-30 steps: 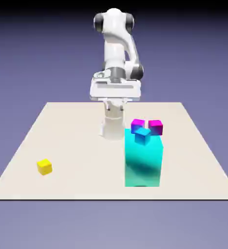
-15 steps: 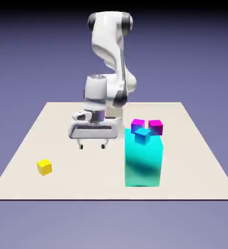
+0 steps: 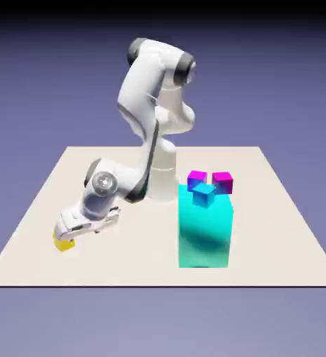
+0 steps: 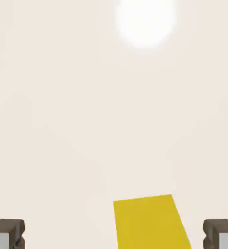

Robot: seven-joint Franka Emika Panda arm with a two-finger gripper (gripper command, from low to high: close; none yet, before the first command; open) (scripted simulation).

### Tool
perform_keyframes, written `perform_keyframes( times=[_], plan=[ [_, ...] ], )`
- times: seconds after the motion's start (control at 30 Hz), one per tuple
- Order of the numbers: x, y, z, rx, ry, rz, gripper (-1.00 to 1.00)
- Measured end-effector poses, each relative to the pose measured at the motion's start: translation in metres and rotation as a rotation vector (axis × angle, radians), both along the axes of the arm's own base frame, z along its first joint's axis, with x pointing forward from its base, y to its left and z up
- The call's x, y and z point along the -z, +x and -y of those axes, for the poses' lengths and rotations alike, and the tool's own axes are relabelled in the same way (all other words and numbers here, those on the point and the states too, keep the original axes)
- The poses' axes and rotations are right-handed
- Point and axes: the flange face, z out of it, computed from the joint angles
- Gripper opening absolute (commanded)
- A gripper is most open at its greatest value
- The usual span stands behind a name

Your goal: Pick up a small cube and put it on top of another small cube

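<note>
In the exterior view the white arm [image 3: 141,101] bends down from the upper middle of the frame toward the lower left, its hand tipped over at a slant. From here I can see the small yellow cube [image 3: 66,245] in the lower left of that frame, on the pale counter [image 3: 138,247], with the hand covering part of it.

The hand view gives me a better look at the jaws [image 4: 114,236]. They are wide open, one fingertip in the lower left corner and the other in the lower right corner. The yellow cube shows between them at the bottom edge, a little right of the middle, cut off by the edge of the frame. There is a gap on either side of it, so nothing is gripped. The pale surface fills the rest of that frame, and a round white glare [image 4: 146,19] shines at the top, right of the middle.

Back in the exterior view, a tall teal block [image 3: 204,230] stands on the counter right of the middle, well apart from the yellow cube. Near its top I see a blue cube [image 3: 204,195] in front, with one magenta cube [image 3: 197,180] just behind it and a second magenta cube [image 3: 222,183] farther to the exterior view's right. I can't tell quite how those three are resting.
</note>
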Motion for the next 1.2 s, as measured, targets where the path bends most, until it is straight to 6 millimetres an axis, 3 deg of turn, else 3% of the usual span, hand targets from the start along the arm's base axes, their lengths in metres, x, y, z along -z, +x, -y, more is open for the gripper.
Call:
perform_keyframes(
  times=[0.07, 0.13, 0.23, 0.27, 0.33, 0.43, 0.47, 0.67, 0.8, 1.0, 1.2],
  plan=[
    [0.008, -0.006, 0.021, -0.024, -0.039, -0.103, 0.0],
    [0.009, -0.008, 0.024, -0.028, -0.046, -0.121, 0.0],
    [0.056, -0.031, 0.045, -0.028, -0.047, -0.121, 0.0],
    [0.064, -0.035, 0.047, -0.028, -0.046, -0.121, -1.0],
    [0.064, -0.035, 0.047, -0.027, -0.045, -0.121, -1.0],
    [0.016, -0.011, 0.027, -0.027, -0.045, -0.121, -1.0],
    [0.01, -0.001, 0.015, -0.022, -0.036, -0.108, -1.0],
    [-0.027, 0.092, -0.102, 0.053, 0.144, 0.134, -1.0],
    [-0.061, 0.118, -0.187, 0.11, 0.228, 0.15, -1.0],
    [-0.133, 0.125, -0.316, 0.16, 0.33, 0.114, -1.0],
    [-0.223, 0.09, -0.439, 0.16, 0.398, 0.041, -1.0]
  ],
)
